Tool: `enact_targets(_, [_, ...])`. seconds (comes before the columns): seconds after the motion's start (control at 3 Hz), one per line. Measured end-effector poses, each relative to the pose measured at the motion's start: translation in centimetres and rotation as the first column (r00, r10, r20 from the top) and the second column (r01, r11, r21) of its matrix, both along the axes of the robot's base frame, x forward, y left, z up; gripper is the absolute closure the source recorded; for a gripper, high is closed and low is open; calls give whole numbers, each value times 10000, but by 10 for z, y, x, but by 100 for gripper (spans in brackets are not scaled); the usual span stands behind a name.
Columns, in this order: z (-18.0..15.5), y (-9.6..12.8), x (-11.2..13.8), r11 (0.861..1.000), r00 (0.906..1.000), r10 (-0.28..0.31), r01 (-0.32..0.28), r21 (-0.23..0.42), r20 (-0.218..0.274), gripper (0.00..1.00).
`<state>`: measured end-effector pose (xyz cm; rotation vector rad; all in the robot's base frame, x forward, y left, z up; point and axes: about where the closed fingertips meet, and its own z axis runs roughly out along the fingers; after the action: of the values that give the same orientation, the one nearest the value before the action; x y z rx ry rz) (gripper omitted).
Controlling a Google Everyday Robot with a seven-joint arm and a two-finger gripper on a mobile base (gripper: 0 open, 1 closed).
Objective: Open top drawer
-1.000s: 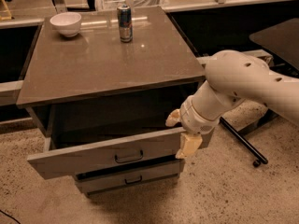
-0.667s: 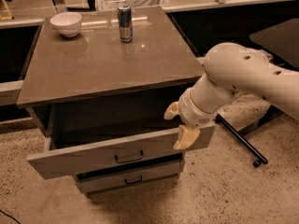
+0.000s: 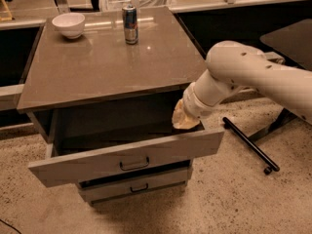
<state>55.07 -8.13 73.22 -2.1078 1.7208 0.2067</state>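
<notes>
Since a second ago my gripper [image 3: 185,117] has moved toward 11 o'clock; it now sits over the top drawer's [image 3: 87,165] 3 o'clock end; whether spread or closed, I cannot tell; drawer stands well out. To finish, I judge: draw straight toward 6 o'clock, no skew. Front flat, matte grey; handle [image 3: 134,164] a thin black loop.

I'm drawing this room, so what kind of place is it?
Probably a robot test lab or office kitchen: a robot's gripper hangs over the open top drawer, and a bowl and a can stand on the cabinet.
</notes>
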Motion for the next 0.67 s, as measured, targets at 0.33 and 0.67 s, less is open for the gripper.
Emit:
enact_targets(0.33, [-31,4,25,9999,9996,-110,110,-3,-247,99])
enact_targets(0.67, [-71,9,35,9997,9969,-118,100,-231,-781,100])
